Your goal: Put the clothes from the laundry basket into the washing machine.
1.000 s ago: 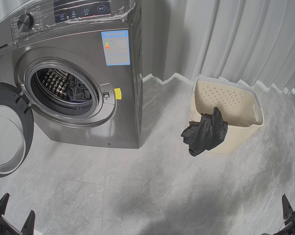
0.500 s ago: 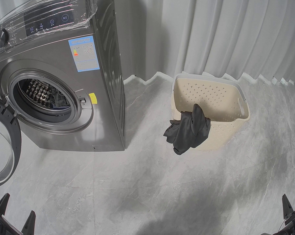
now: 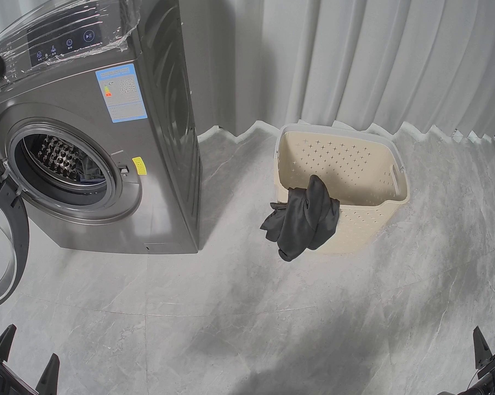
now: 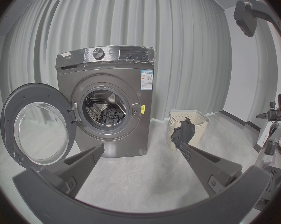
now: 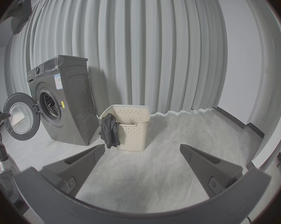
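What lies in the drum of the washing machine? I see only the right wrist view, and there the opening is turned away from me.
Observer: Dark clothes lie in the drum; the left wrist view looks straight into it.
Operator: Thank you. And is the left tool open?
Observer: Yes, the left tool is open and holds nothing.

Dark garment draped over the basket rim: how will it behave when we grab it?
Likely floppy: the dark garment hangs in soft folds over the rim of the laundry basket, so it should sag and trail from a pinch. Probably light, since the basket stands upright under it. It may drag on the rim, perhaps tugging the basket.
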`<state>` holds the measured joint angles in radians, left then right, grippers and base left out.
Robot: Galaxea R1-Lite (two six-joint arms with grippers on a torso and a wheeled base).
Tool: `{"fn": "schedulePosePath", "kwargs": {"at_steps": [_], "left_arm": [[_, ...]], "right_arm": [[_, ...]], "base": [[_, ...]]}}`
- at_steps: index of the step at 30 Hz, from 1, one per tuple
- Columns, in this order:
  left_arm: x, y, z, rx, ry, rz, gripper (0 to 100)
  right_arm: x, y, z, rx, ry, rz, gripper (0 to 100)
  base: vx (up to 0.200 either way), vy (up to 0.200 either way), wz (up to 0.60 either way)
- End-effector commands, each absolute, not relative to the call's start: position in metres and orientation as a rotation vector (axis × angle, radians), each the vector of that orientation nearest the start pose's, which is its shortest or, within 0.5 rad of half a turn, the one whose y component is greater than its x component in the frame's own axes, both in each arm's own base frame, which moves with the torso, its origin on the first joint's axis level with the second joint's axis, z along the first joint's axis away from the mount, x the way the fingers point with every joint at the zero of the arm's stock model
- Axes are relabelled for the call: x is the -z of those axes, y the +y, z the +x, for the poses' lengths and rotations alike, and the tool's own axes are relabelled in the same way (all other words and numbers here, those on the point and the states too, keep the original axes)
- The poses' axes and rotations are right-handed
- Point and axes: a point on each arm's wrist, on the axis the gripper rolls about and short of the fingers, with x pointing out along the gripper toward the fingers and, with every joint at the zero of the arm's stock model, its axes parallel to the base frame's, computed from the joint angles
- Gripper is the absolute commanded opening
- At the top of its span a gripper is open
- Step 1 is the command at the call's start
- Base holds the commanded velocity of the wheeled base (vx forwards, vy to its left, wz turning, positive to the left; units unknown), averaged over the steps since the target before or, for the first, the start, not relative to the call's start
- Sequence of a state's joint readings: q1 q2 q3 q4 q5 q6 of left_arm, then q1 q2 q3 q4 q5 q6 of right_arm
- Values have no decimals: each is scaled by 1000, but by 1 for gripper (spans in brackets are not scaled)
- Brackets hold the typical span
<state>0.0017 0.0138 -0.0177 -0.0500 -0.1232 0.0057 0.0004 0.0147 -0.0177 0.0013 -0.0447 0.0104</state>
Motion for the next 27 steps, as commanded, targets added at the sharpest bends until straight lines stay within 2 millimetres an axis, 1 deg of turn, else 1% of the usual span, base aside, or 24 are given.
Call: {"fn": "schedulePosePath", "kwargs": {"at_steps": [1, 8, 16, 17, 19, 20, 21, 22, 23, 25, 26, 27], "left_arm": [[-81, -3, -23, 121, -51, 9, 100], [-81, -3, -23, 119, -51, 9, 100], [-81, -3, -23, 119, -51, 9, 100], [-81, -3, -23, 121, -51, 9, 100], [-81, -3, -23, 121, -51, 9, 100], [-81, -3, -23, 121, -51, 9, 100], [-81, -3, -23, 121, -49, 9, 100], [-81, -3, -23, 121, -49, 9, 100], [-81, -3, -23, 121, -49, 11, 100], [-81, -3, -23, 121, -49, 9, 100], [-81, -3, -23, 121, -49, 9, 100], [-81, -3, -23, 121, -49, 9, 100]], "right_arm": [[-76, -1, -23, 43, 0, 9, 100], [-76, -1, -23, 43, 1, 18, 100], [-77, -1, -23, 46, -8, 20, 100], [-83, -1, -24, 43, -43, 16, 100], [-101, -1, -29, 43, -140, 17, 100], [-117, -1, -35, 41, -209, 20, 100], [-125, -1, -37, 38, -213, 21, 100], [-126, -1, -36, 38, -210, 22, 100], [-128, -1, -33, 32, -166, 21, 100], [-123, -1, -27, 1, -69, 19, 100], [-122, -1, -26, -4, -61, 18, 100], [-117, -1, -19, -69, 44, 16, 100]], "base": [[0, 0, 0], [0, 0, 0], [200, 0, 0], [200, 0, 0], [200, 0, 0], [200, 0, 0], [200, 0, 0], [200, 0, 0], [200, 0, 0], [200, 0, 0], [200, 0, 0], [200, 0, 0]]}}
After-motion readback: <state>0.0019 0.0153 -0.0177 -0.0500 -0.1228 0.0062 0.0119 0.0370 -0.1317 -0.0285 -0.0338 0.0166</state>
